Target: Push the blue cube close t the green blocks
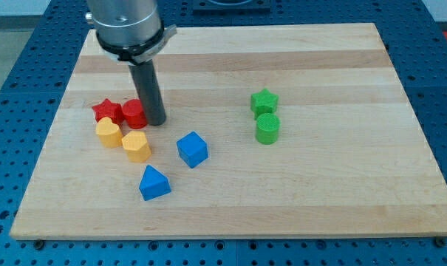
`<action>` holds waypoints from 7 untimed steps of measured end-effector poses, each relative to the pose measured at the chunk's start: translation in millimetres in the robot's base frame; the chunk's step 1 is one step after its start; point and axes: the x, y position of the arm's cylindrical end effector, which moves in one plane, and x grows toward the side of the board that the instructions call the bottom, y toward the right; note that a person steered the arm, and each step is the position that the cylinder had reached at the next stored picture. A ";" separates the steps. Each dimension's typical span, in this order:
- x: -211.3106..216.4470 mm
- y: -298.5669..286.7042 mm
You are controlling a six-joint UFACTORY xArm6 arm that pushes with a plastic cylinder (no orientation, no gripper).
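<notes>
The blue cube (192, 149) lies left of the board's middle. The green star block (264, 102) and the green cylinder (267, 128) sit together to its right, the star above the cylinder. My tip (156, 122) rests on the board up and left of the blue cube, right beside the red cylinder (134, 114) and apart from the cube.
A red star block (106, 111) sits left of the red cylinder. Two yellow blocks (109, 133) (137, 146) lie below them. A blue triangular block (154, 182) lies below and left of the cube. The wooden board (341, 192) rests on a blue perforated table.
</notes>
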 end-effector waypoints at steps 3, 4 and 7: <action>39.5 28.1; 73.4 21.1; 82.2 -9.2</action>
